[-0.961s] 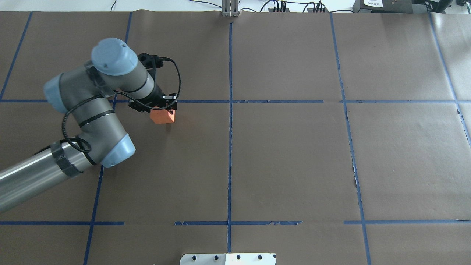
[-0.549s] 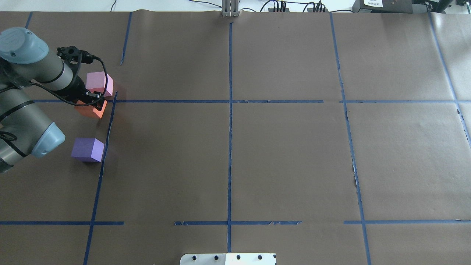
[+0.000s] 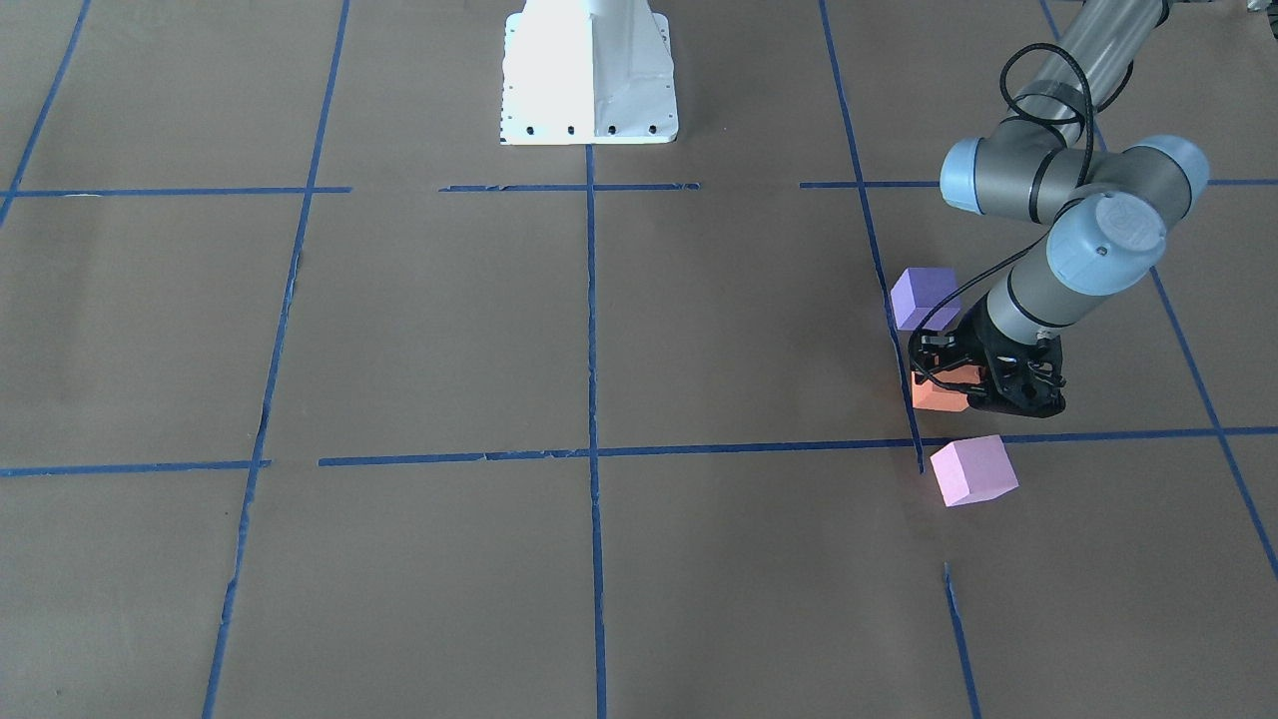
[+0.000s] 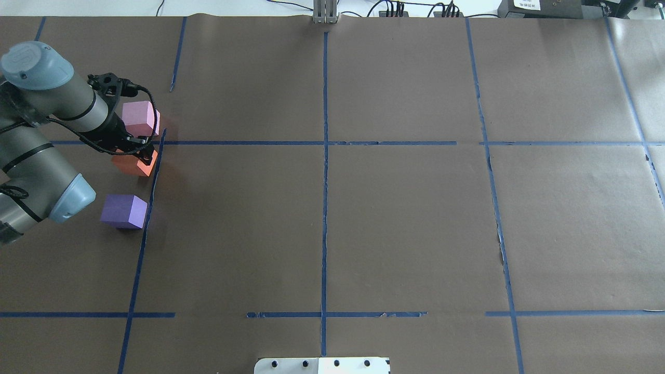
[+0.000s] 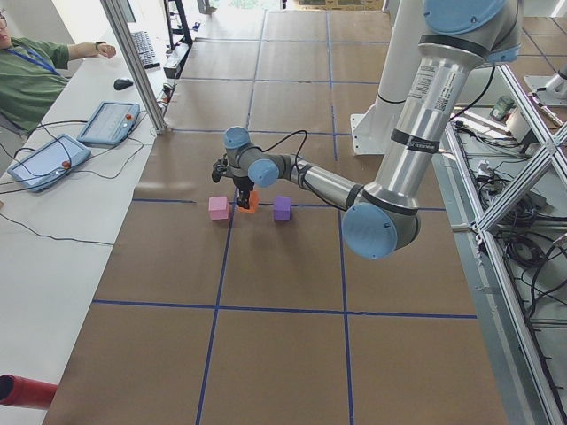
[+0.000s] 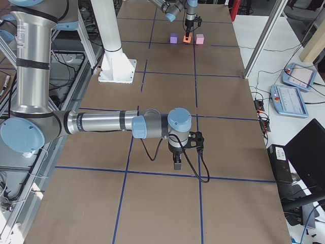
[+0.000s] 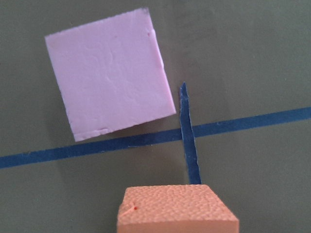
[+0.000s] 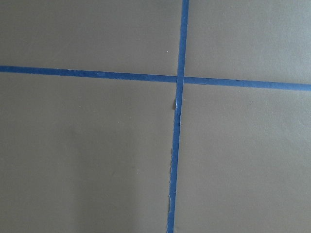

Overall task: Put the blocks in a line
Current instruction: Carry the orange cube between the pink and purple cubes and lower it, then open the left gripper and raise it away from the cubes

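The small matte orange foam-like cube point(image 4: 136, 165) is probably light, soft and grippy, so a gentle squeeze on flat opposite faces should suit it. The left jaws are opening around it, low at the table point(image 4: 363, 218). A pale pink-lilac foam-like cube point(image 4: 139, 117) sits just beyond it and a violet-purple foam-like cube point(image 4: 123, 210) just nearer the robot. The left wrist view shows the pink cube skewed to the blue tape point(image 7: 252, 121); the violet one is missing there. The right jaws are empty, but I cannot tell whether they are open.

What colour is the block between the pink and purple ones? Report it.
Orange. The middle block shows clearest in the left wrist-mounted view.
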Robot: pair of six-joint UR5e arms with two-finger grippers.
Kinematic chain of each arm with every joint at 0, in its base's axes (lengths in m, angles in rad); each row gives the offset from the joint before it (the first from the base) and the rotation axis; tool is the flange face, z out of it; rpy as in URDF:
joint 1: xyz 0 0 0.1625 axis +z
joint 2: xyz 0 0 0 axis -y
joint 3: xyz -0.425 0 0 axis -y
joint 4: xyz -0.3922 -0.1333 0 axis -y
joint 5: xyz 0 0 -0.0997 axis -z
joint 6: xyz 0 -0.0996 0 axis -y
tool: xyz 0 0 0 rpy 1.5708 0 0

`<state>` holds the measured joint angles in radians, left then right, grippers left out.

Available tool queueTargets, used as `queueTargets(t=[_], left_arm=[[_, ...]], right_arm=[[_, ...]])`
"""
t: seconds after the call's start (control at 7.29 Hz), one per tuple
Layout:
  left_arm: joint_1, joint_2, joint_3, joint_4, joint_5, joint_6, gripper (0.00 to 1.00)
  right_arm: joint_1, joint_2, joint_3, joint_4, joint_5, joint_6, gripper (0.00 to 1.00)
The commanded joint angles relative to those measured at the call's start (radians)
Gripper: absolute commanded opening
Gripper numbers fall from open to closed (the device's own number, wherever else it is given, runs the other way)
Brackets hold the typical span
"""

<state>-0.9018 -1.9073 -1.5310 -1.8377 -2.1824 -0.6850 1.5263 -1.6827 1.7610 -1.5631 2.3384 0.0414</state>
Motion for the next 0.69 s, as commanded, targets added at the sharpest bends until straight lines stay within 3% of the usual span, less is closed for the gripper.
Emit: queueTargets(t=[0.0, 0.27, 0.55], left_arm=[[-0.006, 0.005, -0.003, 0.006, -0.002, -0.001, 1.00], [-0.127, 0.011, -0.049, 0.021, -0.005, 0.022, 1.00], [-0.297, 0.005, -0.121, 0.273, -0.007, 0.364, 1.00]], right_arm=[[0.000, 0.000, 0.000, 0.000, -0.001, 0.000, 1.00], [0.000, 0.000, 0.000, 0.000, -0.001, 0.000, 1.00], [0.000, 0.000, -0.001, 0.000, -0.001, 0.000, 1.00]])
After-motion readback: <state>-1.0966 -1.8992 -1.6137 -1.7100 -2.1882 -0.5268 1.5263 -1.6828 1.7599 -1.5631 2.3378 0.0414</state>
